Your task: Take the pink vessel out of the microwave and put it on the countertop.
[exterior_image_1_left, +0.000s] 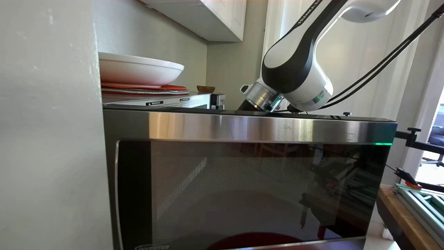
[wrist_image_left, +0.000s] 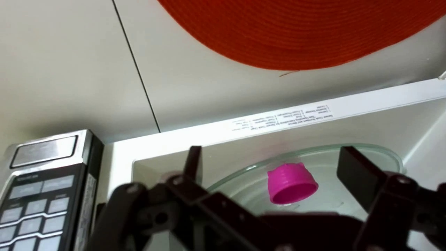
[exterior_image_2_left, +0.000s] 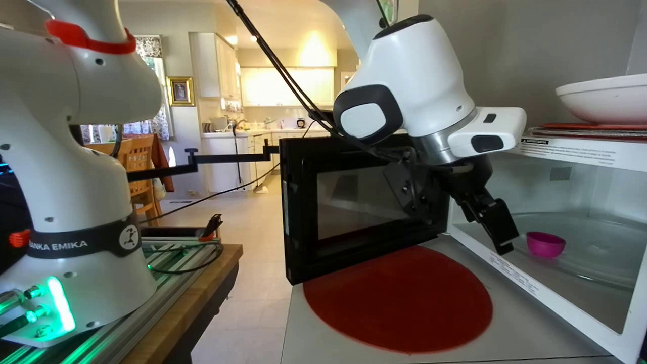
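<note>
The pink vessel [exterior_image_2_left: 546, 244] is a small bowl standing upright on the glass turntable inside the microwave [exterior_image_2_left: 614, 155]. It also shows in the wrist view [wrist_image_left: 292, 183], between the fingers but beyond them. The microwave's door stands open, and its steel band [exterior_image_1_left: 249, 128] shows in an exterior view. My gripper [exterior_image_2_left: 499, 233] points downward at the microwave's mouth, beside the vessel and apart from it. In the wrist view my gripper [wrist_image_left: 270, 157] is open with nothing between its fingertips. The countertop [exterior_image_2_left: 536, 331] lies in front of the microwave.
A round red mat [exterior_image_2_left: 399, 303] lies on the countertop beneath the open door [exterior_image_2_left: 298, 212]. A white bowl [exterior_image_2_left: 609, 98] sits on red mats on top of the microwave. The control panel [wrist_image_left: 38, 205] shows in the wrist view. A wall cabinet [exterior_image_1_left: 211, 21] hangs above.
</note>
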